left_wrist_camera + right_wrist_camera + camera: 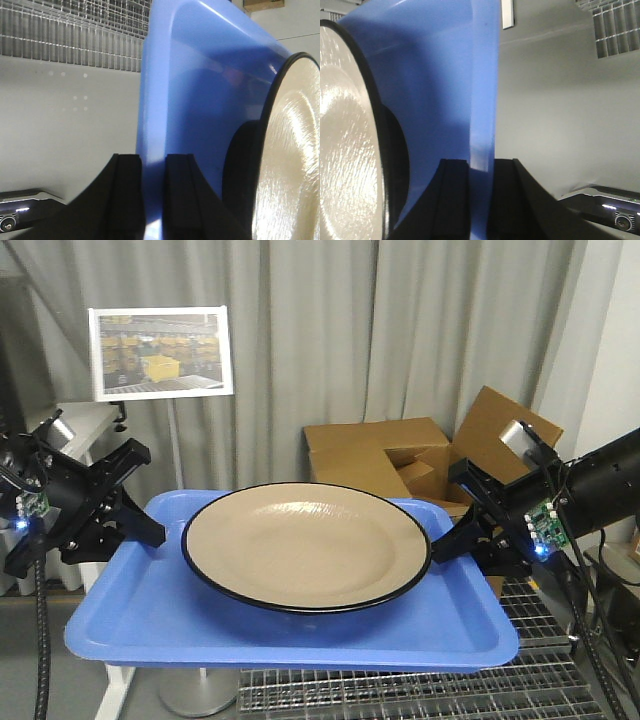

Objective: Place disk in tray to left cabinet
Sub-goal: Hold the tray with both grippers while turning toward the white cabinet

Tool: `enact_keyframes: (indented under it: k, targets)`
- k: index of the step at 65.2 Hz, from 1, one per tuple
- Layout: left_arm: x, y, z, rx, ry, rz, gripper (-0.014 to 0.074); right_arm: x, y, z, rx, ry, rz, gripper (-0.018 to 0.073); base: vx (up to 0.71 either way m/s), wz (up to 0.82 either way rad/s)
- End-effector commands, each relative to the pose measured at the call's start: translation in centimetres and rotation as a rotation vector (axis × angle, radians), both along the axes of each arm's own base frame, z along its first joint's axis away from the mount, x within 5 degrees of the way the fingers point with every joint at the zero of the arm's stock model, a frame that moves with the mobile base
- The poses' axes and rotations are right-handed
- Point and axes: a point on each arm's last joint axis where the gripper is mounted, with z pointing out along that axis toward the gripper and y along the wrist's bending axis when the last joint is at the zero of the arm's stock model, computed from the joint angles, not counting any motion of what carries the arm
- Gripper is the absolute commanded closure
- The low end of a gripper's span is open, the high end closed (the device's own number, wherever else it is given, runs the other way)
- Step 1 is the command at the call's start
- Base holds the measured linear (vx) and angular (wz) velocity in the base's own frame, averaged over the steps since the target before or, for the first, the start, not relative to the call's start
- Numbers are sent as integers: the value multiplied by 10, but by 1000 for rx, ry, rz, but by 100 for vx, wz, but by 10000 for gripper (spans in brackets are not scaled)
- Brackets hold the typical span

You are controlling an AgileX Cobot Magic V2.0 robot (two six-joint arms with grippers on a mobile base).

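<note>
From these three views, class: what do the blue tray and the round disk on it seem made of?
Tray: probably moulded plastic, smooth satin blue, rounded corners and rim. Disk: glazed ceramic or melamine, cannot tell which; glossy tan with reflections and thin black rim.

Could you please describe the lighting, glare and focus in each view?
Front view: even, soft lighting, sharp; the disk shows a faint sheen and throws a soft shadow onto the tray. Left wrist view: the tray's near rim is soft, the left gripper is a black silhouette, glare streaks the disk. Right wrist view: similar, with the disk's dark shadow on the tray.
</note>
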Motion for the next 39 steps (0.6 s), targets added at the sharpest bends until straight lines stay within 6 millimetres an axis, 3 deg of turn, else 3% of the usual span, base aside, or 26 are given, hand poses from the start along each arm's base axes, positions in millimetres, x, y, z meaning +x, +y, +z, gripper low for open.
enact_keyframes:
  k: [1,18,39]
  targets:
    - [-20,-22,43,-222,-63,-46,600,-18,22,46,229,-72,54,565,28,-17]
    - [-20,-22,43,-222,-63,-46,600,-18,22,46,229,-72,54,565,23,-29]
    - [-20,-22,43,-222,-63,-46,600,-18,22,46,229,-72,54,565,14,-50]
